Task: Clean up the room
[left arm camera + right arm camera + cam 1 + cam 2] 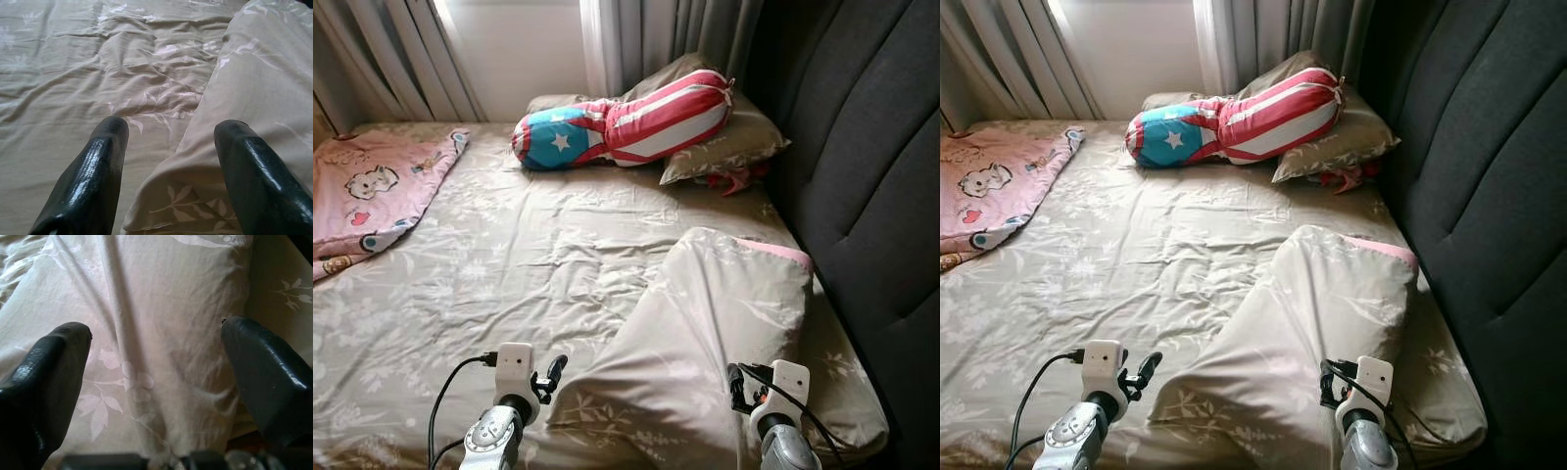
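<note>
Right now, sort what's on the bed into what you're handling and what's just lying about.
In hand:
- beige pillow, between both open grippers: left gripper, right gripper

Lying about:
- striped bolster
- pink blanket
- far pillow
- bed sheet

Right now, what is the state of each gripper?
Left gripper: jaws open, holding nothing, over the pillow edge.
Right gripper: jaws open, holding nothing, above the pillow.

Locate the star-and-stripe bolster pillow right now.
In the left eye view the bolster pillow lies at the far end of the bed, right of centre, leaning on a beige pillow beside the dark headboard, under the curtains.
</note>
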Tool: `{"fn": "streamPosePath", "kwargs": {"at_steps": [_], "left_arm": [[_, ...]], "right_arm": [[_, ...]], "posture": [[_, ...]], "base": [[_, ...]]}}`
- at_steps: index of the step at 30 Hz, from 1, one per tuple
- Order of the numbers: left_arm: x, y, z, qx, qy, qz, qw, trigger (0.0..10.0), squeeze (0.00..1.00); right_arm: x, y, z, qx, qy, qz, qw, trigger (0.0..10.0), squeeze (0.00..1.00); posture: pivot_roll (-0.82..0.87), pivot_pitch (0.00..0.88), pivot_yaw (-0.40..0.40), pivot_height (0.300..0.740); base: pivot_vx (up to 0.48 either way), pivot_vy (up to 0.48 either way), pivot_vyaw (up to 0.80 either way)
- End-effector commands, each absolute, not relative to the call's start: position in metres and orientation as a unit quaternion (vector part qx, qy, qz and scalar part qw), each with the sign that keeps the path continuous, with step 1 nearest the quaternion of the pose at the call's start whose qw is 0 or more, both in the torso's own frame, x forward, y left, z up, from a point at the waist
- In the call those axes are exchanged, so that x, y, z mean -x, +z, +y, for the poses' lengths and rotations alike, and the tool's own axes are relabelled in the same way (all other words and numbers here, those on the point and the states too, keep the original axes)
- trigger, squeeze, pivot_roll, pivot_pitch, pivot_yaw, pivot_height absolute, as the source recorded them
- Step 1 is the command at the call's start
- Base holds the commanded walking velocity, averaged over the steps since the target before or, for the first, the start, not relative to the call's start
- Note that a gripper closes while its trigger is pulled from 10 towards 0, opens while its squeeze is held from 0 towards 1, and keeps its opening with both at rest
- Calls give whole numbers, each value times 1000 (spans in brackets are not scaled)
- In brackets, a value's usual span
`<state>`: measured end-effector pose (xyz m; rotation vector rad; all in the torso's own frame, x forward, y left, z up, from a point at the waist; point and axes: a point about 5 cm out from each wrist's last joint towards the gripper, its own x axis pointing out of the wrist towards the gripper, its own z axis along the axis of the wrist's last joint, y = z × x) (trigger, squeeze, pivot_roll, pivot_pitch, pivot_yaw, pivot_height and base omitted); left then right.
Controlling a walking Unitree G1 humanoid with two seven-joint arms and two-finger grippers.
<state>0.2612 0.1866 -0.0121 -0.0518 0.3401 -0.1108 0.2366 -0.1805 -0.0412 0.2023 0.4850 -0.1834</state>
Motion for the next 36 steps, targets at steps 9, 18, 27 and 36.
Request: {"fn": "streamPosePath", "kwargs": {"at_steps": [9,18,27,36], "left_arm": [[-260,-14,185,31,-56,176,982,10000,0],[-260,-15,185,28,-57,181,981,10000,0],[-258,-16,185,26,-54,184,981,10000,0],[-259,-14,188,29,-54,176,983,10000,0]], "right_arm": [[-236,-42,-179,-103,-92,247,959,10000,0],[-236,-43,-180,-101,-95,249,958,10000,0],[-233,-47,-177,-112,-86,265,954,10000,0],[-224,-54,-196,-102,-136,302,938,10000,0]], "posture": [[-14,6,-36,740],[-16,8,-36,740],[-13,17,-36,740],[4,34,-29,740]], "base": [[27,0,0],[0,0,0],[0,0,0],[0,0,0]]}}
